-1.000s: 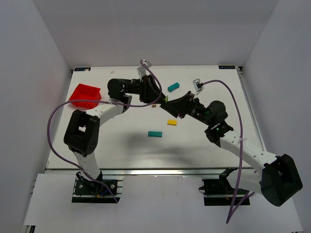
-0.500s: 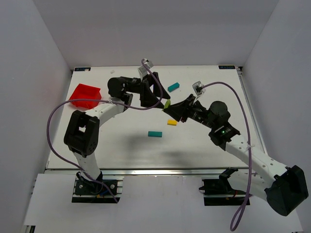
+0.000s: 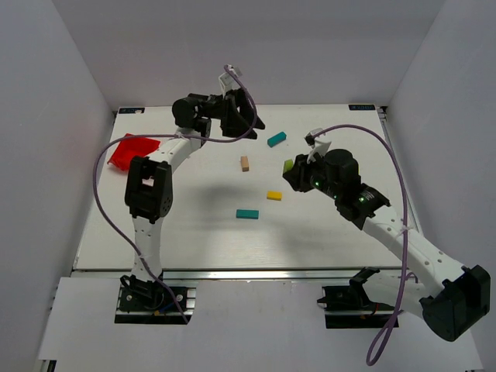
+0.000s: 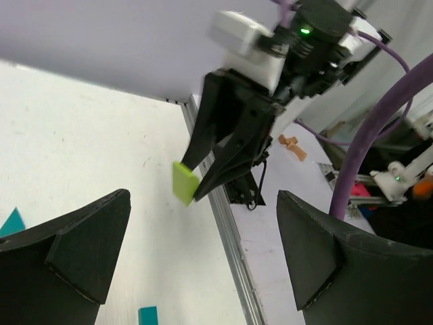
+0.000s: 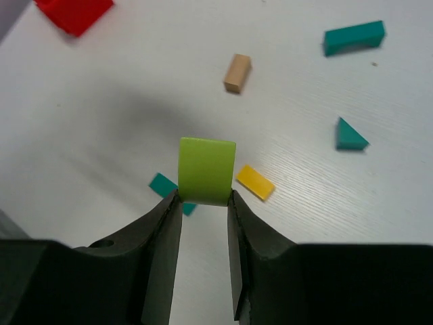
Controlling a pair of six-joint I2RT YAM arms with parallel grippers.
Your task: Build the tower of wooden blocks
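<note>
We're pinching the lime block (image 5: 207, 169) in the right tool (image 5: 203, 198) above the desk (image 3: 194, 232), left tool (image 3: 249, 118) gaping empty; nothing's stacked yet, so next we're needing a square, gentle placement.

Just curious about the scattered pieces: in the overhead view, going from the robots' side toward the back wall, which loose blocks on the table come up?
The near teal block → yellow block → tan block → far teal block. Left out: the green block in the right gripper, level with tan.
</note>
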